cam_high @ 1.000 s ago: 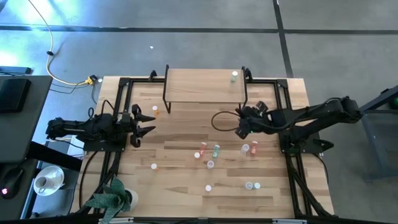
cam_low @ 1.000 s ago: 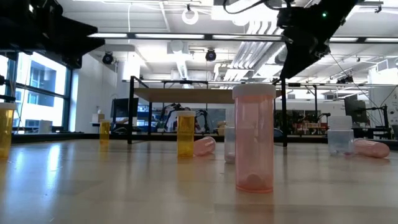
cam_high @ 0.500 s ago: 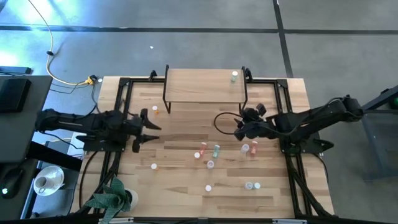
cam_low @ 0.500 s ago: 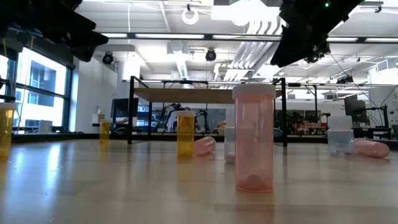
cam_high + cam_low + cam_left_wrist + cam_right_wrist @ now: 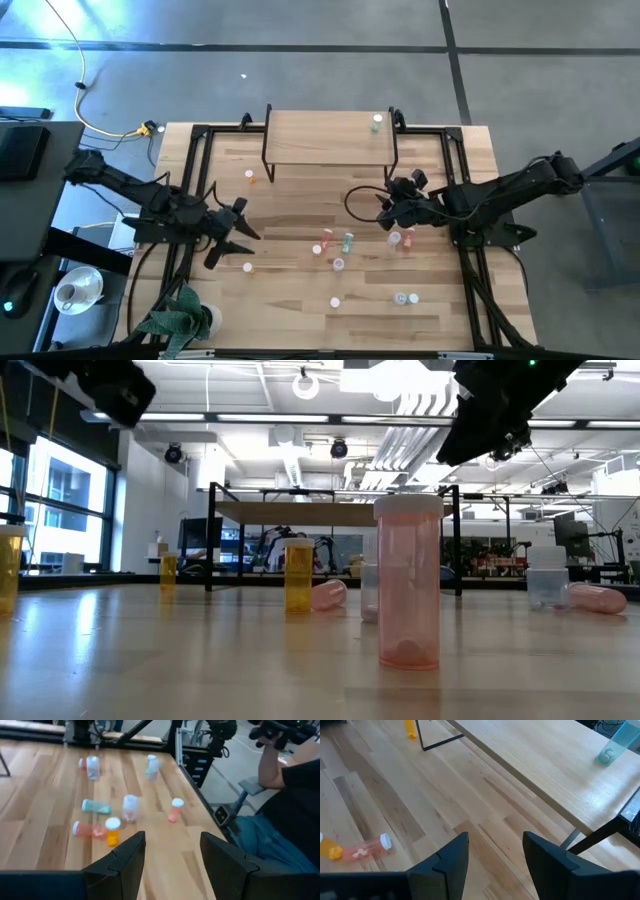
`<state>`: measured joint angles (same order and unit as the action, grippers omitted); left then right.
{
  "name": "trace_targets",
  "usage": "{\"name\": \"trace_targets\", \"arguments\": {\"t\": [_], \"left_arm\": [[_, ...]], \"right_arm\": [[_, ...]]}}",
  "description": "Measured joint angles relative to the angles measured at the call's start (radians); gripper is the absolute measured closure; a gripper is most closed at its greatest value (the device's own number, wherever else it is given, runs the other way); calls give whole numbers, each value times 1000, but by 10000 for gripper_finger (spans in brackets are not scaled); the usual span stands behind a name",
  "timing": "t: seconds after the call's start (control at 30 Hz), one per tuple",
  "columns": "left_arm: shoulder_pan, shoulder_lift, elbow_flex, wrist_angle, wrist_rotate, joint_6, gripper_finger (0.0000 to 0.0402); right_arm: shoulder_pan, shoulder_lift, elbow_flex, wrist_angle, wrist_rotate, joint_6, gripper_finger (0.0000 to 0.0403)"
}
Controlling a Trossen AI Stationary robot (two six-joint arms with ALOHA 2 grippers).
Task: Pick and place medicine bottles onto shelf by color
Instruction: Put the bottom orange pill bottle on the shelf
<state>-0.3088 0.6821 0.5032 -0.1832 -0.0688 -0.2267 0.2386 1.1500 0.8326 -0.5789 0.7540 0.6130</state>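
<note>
Bright overhead lighting, sharp frames, soft shadows.

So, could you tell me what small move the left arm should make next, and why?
Probably lower the left gripper toward the orange bottle standing just ahead of it. Its jaws are open and empty, and the shelf holds only one teal bottle.

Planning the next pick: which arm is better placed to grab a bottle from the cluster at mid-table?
Right, probably. The right gripper is open and empty well above the table, between the cluster and the shelf. The left gripper, also open, sits near the table's left edge, farther away.
</note>
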Motion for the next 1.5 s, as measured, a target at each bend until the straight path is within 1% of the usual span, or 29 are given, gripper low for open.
{"name": "trace_targets", "arguments": {"t": [0.07, 0.2, 0.3, 0.53, 0.77, 0.97, 1.5], "left_arm": [[-47, 24, 52, -39, -54, 2, 223], [-132, 79, 144, -197, -190, -29, 223], [-187, 125, 167, -276, -238, -102, 223], [-273, 243, 166, -367, -254, -264, 223], [-333, 346, 166, -383, -259, -391, 223], [-368, 422, 166, -382, -294, -451, 223], [-369, 577, 166, -381, -315, -545, 223]], "right_arm": [[0, 0, 0, 0, 0, 0, 225], [0, 0, 0, -2, -1, 0, 225], [0, 0, 0, -7, -2, 0, 225], [0, 0, 0, -8, -9, 1, 225], [0, 0, 0, -16, -25, 15, 225], [0, 0, 0, -20, -25, 15, 225], [0, 0, 0, -24, -25, 15, 225]]}}
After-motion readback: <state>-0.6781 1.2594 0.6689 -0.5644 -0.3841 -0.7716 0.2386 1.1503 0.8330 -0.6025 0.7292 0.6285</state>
